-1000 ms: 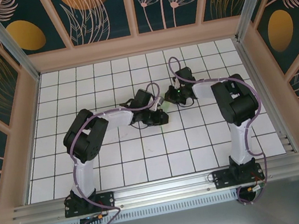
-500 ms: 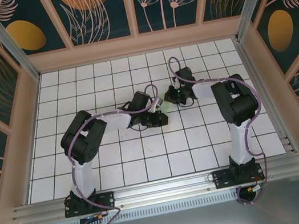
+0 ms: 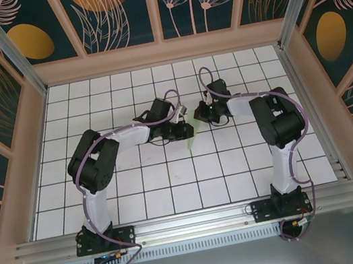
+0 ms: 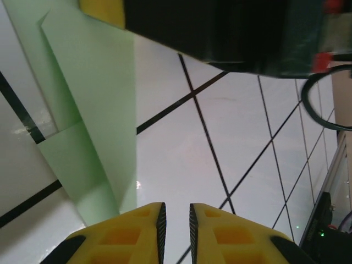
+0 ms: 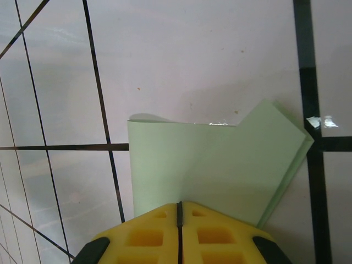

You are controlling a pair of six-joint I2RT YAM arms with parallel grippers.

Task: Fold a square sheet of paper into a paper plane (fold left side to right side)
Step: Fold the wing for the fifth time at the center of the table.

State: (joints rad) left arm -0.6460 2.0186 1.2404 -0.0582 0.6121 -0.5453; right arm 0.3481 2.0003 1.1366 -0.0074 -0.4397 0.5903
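Overhead: left gripper (image 3: 179,130) and right gripper (image 3: 204,112) meet at upper centre of the tabletop (image 3: 171,181), folded green paper (image 3: 193,142) just below them. Left wrist: gripper slightly parted, empty; paper at left. Right wrist: gripper closed at the paper's lower edge; a slip could let the creases spring open.

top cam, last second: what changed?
The left gripper pulled back toward the far side and slightly left, uncovering a strip of the folded green paper. Its jaws stand slightly apart, holding nothing. The right gripper stayed put, shut at the paper's edge.
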